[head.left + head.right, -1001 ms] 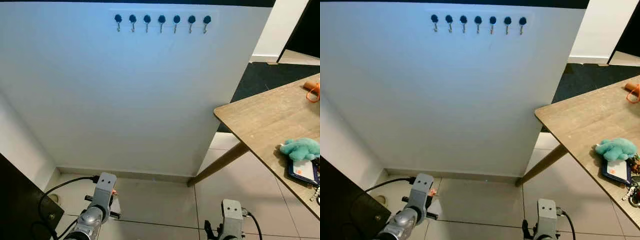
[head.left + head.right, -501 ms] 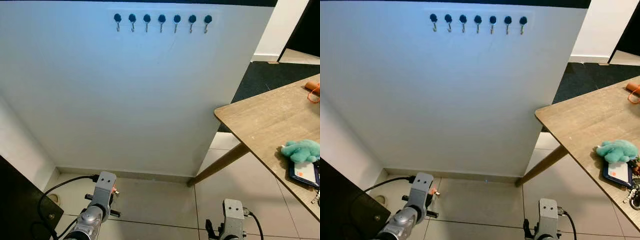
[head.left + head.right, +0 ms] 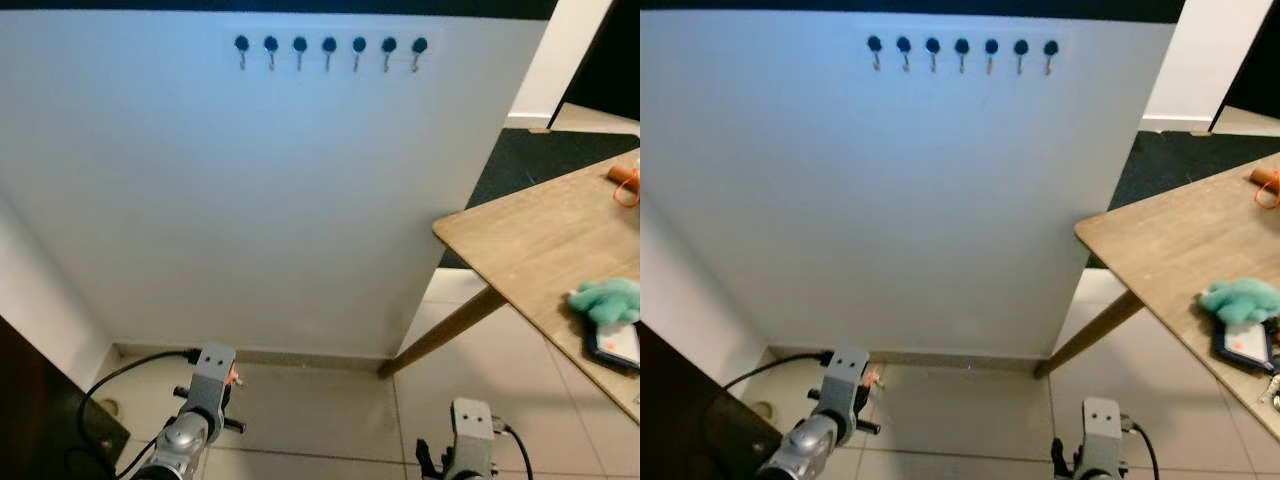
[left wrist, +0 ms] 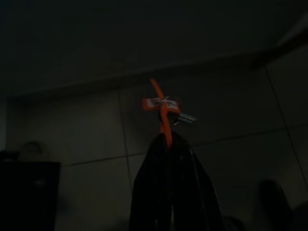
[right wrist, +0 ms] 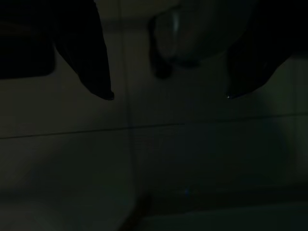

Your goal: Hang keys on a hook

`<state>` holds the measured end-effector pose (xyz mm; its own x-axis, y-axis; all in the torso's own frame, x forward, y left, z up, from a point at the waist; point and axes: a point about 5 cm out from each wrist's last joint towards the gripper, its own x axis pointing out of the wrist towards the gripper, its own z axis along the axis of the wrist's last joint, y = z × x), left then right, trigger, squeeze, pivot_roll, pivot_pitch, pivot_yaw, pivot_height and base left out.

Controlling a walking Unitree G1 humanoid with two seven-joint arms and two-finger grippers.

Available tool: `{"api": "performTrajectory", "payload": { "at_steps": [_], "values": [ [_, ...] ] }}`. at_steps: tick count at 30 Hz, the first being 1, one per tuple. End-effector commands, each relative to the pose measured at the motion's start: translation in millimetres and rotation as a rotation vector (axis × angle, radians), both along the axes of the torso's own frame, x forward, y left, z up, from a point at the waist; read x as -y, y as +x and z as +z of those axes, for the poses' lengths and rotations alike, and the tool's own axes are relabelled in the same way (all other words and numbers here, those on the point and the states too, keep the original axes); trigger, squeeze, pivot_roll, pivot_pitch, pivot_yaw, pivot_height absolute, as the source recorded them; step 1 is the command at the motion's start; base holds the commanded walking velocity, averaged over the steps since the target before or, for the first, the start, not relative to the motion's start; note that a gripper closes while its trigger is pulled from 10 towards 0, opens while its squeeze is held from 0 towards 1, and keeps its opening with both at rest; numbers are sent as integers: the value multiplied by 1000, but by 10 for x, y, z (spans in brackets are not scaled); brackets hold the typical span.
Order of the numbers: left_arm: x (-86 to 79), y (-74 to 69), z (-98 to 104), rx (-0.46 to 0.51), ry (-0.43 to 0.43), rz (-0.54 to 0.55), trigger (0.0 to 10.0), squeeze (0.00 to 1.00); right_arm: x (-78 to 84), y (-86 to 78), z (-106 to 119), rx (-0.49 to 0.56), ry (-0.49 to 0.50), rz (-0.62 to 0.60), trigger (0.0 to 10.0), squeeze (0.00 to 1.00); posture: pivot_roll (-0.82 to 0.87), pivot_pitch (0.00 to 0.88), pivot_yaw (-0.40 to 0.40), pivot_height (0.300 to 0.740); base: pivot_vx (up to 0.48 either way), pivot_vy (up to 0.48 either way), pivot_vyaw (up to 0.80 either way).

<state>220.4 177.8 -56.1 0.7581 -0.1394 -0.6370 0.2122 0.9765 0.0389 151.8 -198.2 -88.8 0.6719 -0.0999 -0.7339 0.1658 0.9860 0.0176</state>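
Straight ahead, a broad white wall panel (image 3: 260,200) rising from a pale tiled floor (image 3: 320,410). On the robot's right, a wooden table (image 3: 530,245) with one slanted leg, jutting in from the edge; on it a teal plush toy (image 3: 605,298), a dark card holder (image 3: 618,345) just beside the toy, and an orange item (image 3: 625,180) at the far edge. High on the panel, a row of seven dark-capped hooks (image 3: 329,46), all bare, well above both arms. Low on the left, the silver left arm, with its left gripper (image 4: 168,137) pressed together on an orange strap carrying the keys (image 4: 166,108): strap pinched between the black fingers (image 4: 149,192), small tag and a metal key dangling past the tips, above the floor tiles, far below the hooks; a speck of orange visible at that wrist in the head views too. Low on the right, the silver right arm hanging idle, its right gripper (image 5: 168,96) spread wide apart with nothing between the two dark fingertips (image 5: 103,91), dim tiled floor beyond.
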Motion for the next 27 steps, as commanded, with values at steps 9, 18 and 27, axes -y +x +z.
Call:
{"api": "performTrajectory", "payload": {
  "at_steps": [9, 18, 27],
  "values": [
    [12, 6, 25, 26, -25, -47, 10000, 0, 20, -40, -9, -1, -1, -15, 10000, 0, 28, 0, -9, 740, 0, -328, 0],
    [-22, 39, 47, 45, -8, -13, 10000, 0, 18, -81, -23, -8, 1, -18, 10000, 0, 33, 6, -9, 740, 0, -107, 0],
    [-93, 90, 78, 51, 24, 24, 10000, 0, 12, -69, -21, -8, 8, -16, 10000, 0, 36, 24, -12, 740, 0, 0, 0]
  ]
}}
